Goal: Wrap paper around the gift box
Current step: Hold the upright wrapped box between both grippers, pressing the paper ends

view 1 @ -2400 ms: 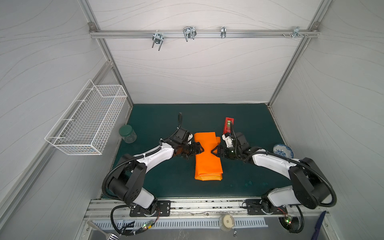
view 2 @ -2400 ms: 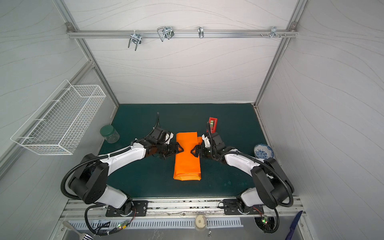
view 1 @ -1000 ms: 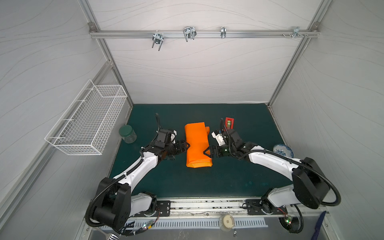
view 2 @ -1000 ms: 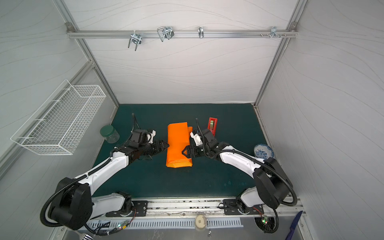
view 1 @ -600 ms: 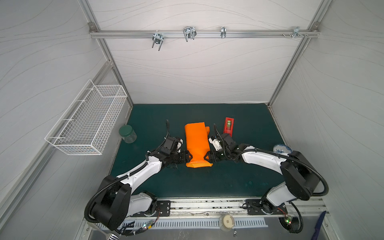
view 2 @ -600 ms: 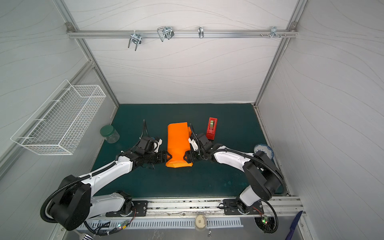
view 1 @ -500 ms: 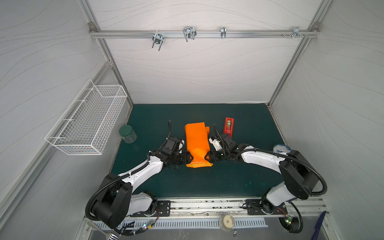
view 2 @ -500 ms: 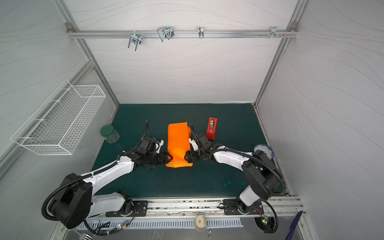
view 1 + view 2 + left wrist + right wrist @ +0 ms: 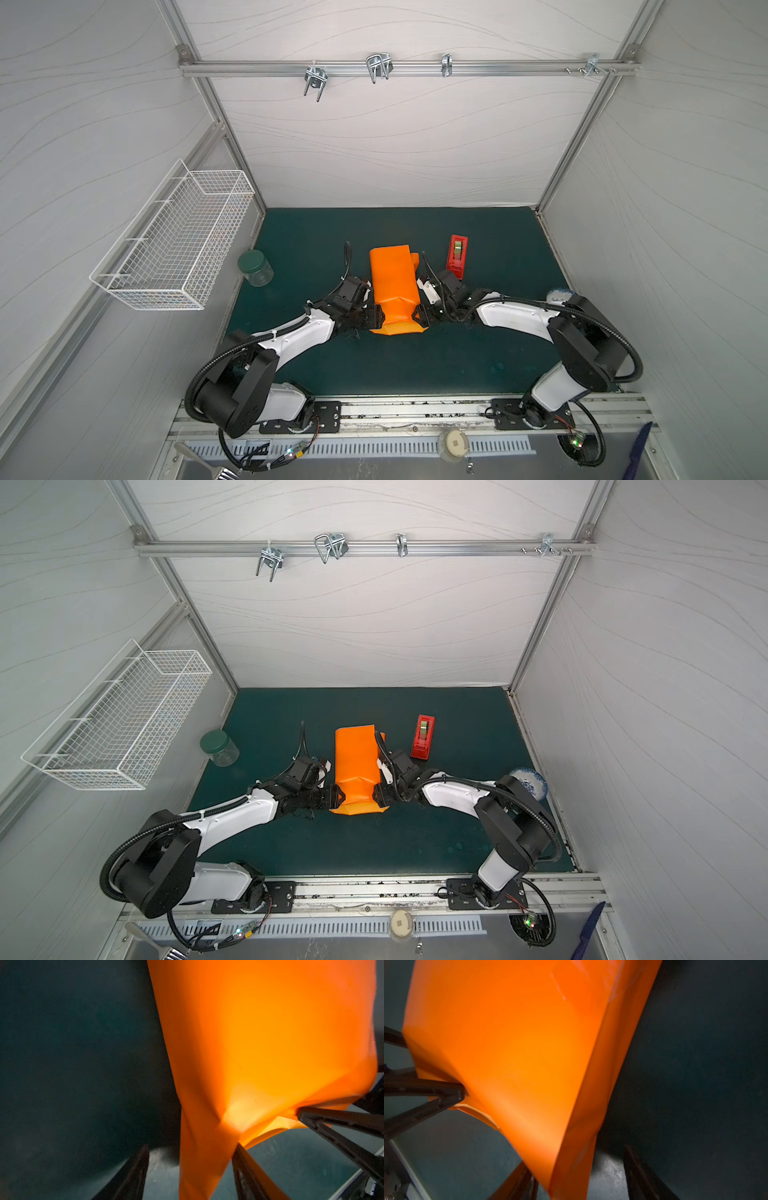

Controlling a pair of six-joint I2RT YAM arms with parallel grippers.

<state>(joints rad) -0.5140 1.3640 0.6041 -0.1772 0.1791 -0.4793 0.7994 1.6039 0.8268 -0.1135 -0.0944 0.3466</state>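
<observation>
"Two end effectors at one parcel. Where do they sit?"

"The left end effector (image 9: pixel 377 316) and the right end effector (image 9: pixel 419 316) face each other across the near end of the paper (image 9: pixel 392 286), one on each side, low over the green surface (image 9: pixel 415 365)."

"Clamped on it?"

"No. In the left wrist view the left end effector (image 9: pixel 191 1147) has its jaws apart with a hanging fold of paper between them. The fold lies against one finger (image 9: pixel 247 1174), and a gap shows beside the other. The right wrist view shows the right end effector (image 9: pixel 576 1157) the same way: jaws apart, a paper edge between them, not pinched."

"And the gift box?"

"I cannot see it. Only orange paper shows, shaped as a long parcel in the middle of the surface, running front to back. Its near end is creased and narrowed between the two end effectors, with a flap spread on the surface."

"Anything else about?"

"A red tape dispenser (image 9: pixel 457 257) stands just right of the parcel's far end, apart from it. A jar (image 9: pixel 254 268) with a green lid sits at the left edge, a white wire basket (image 9: pixel 174 245) hangs on the left wall, and a blue-patterned dish (image 9: pixel 559 296) is at the right edge."
</observation>
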